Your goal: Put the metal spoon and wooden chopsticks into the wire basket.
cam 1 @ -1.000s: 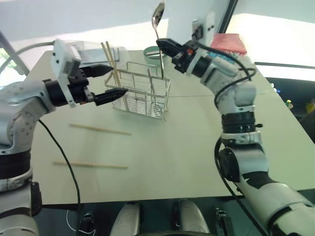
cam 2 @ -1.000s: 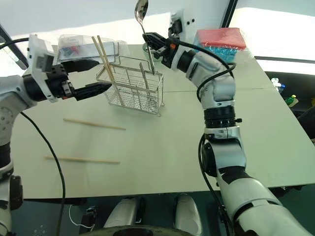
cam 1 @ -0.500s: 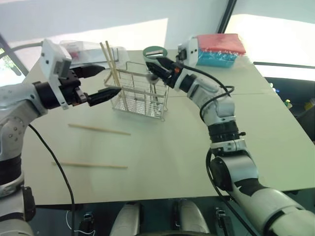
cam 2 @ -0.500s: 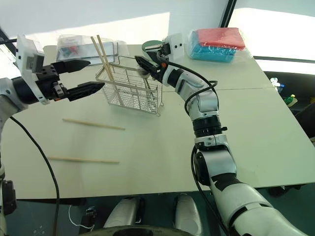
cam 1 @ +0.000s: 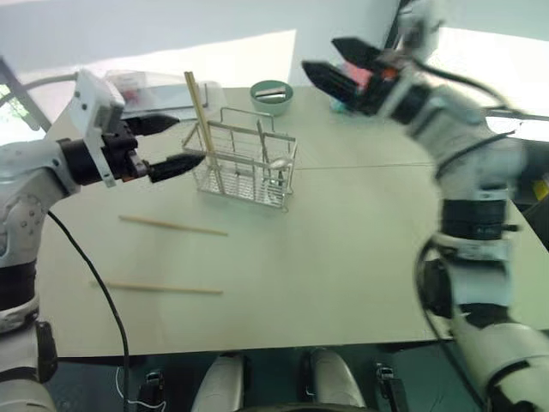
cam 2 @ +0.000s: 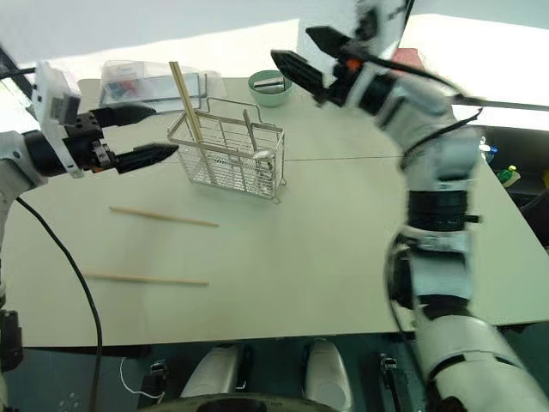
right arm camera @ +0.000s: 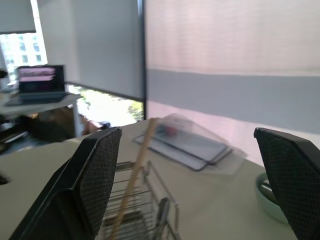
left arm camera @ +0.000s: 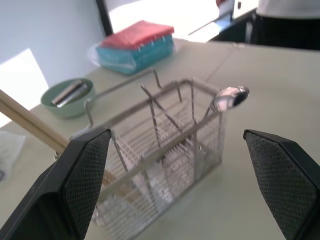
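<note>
We are drawing our right gripper (cam 2: 300,53), jaws spread and empty, away from the wire basket (cam 1: 247,168) where the metal spoon (left arm camera: 229,97) is leaning, while our spread left gripper (cam 1: 168,144) is waiting beside it, two wooden chopsticks (cam 1: 173,226) lying on the table (cam 1: 343,249).

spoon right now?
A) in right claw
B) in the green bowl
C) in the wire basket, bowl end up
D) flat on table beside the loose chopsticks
C: the metal spoon leans inside the wire basket with its bowl end at the rim, while the right claw is open, empty and clear of it.
</note>
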